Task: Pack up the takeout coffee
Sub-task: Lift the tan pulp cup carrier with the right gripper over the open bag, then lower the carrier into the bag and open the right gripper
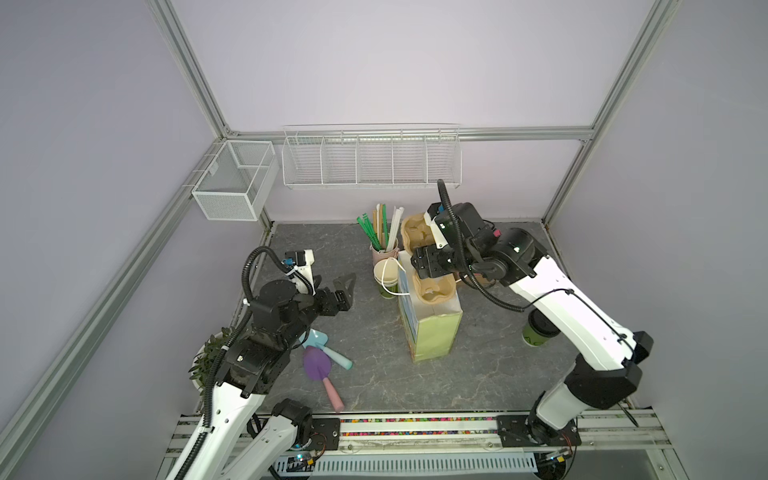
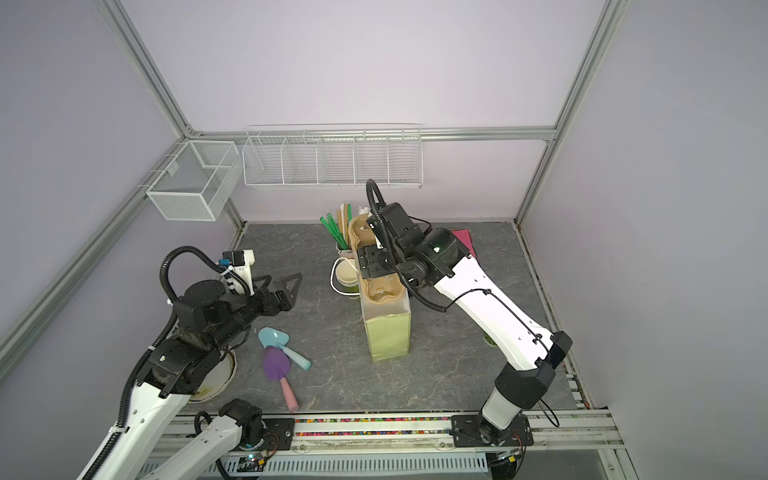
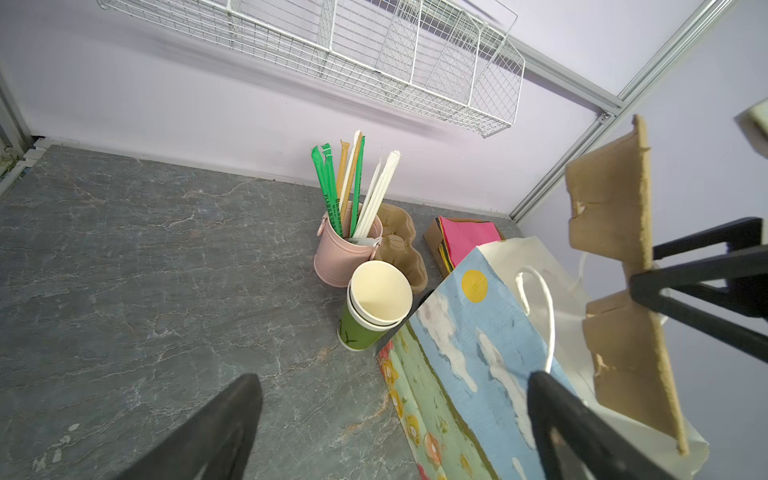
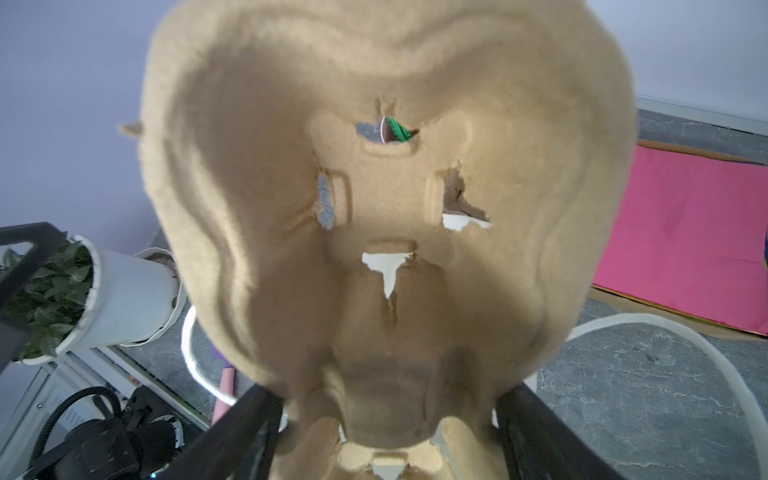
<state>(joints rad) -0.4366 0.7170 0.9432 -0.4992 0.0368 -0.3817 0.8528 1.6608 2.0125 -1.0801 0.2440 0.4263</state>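
The takeout coffee [image 1: 533,337], a green cup with a black lid, stands on the right of the table, mostly hidden under my right arm. A brown pulp cup carrier [image 1: 434,291] is held above the mouth of the flowered paper bag [image 1: 432,332]. My right gripper [image 1: 430,279] is closed on the carrier's narrow waist. In the right wrist view the carrier [image 4: 374,166] fills the picture between the right gripper's [image 4: 390,392] black fingers. My left gripper [image 1: 332,283] hovers open and empty left of the bag. In the left wrist view the left gripper [image 3: 392,380] faces the bag [image 3: 478,332].
Behind the bag stand a stack of lidless green cups [image 1: 386,276], a pink bucket of straws [image 1: 384,241] and more carriers [image 1: 417,232]. Pink napkins [image 2: 463,241] lie at the back right. Two toy shovels [image 1: 318,361] and a potted plant [image 1: 208,357] are near the left arm.
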